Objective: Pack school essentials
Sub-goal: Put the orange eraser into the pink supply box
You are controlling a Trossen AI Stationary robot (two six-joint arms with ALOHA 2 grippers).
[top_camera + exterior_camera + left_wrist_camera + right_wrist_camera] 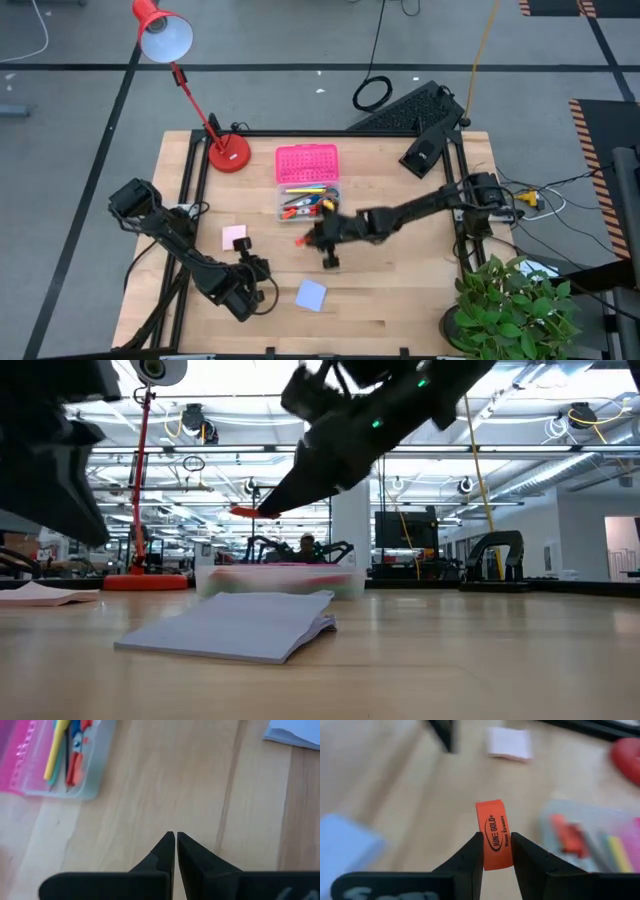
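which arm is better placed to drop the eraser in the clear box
Right. Its end effector already grips the red eraser above the table beside the clear box. The left end effector is shut, empty, and farther off.

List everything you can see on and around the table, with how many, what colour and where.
Clear plastic box: one, table centre, holding pencils and scissors.
Pink studded lid: one, just behind the box.
Red desk lamp: one, back left of the table.
Pink note pad: one, left of the box.
Blue note pad: one, front centre.
Orange-red rubber eraser: one, held above the table beside the box.
Green potted plant: one, front right corner.
Black keyboard: one, floor behind the table.
Left hand: shut, empty, front left.
Right hand: shut on the eraser.
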